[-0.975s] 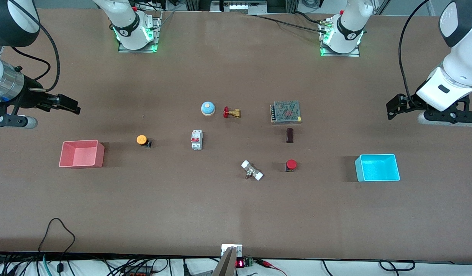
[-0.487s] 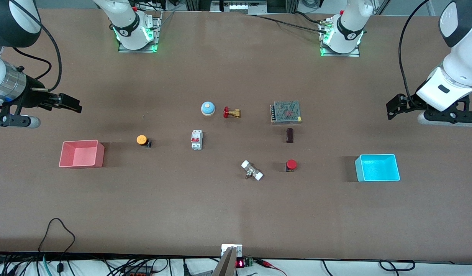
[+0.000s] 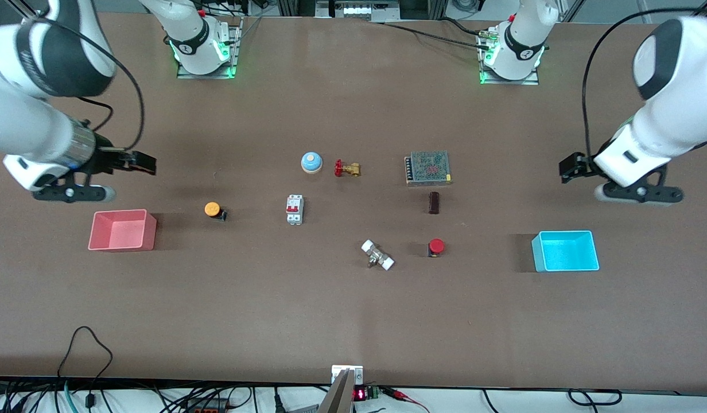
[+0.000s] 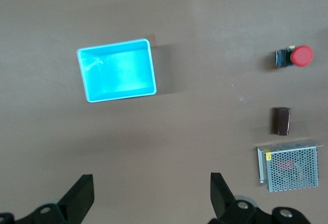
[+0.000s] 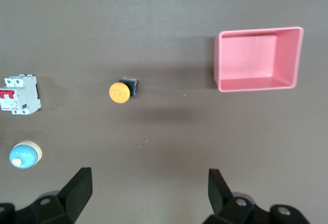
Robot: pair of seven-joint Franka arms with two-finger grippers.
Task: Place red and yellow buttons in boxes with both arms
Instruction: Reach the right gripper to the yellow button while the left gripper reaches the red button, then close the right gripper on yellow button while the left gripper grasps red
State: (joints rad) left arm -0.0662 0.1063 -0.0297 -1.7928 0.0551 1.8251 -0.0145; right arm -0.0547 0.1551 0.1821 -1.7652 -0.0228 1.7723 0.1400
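Note:
The orange-yellow button (image 3: 212, 209) lies on the table beside the pink-red box (image 3: 123, 230), toward the right arm's end; both show in the right wrist view, button (image 5: 119, 92) and box (image 5: 259, 59). The red button (image 3: 436, 246) lies mid-table, with the cyan-blue box (image 3: 565, 250) toward the left arm's end; both show in the left wrist view, button (image 4: 301, 56) and box (image 4: 117, 70). My right gripper (image 3: 141, 163) is open and empty, up over bare table above the pink-red box. My left gripper (image 3: 570, 168) is open and empty, up over bare table above the cyan-blue box.
Mid-table lie a blue dome with tan centre (image 3: 311, 162), a brass valve with red handle (image 3: 346, 168), a white breaker (image 3: 294, 209), a mesh-topped power supply (image 3: 428, 167), a small dark block (image 3: 434, 202) and a white-ended fitting (image 3: 377, 255).
Both arms have swung in toward the table's middle: the right gripper moved toward the orange-yellow button's side, the left gripper toward the power supply's side. Nothing on the table moved.

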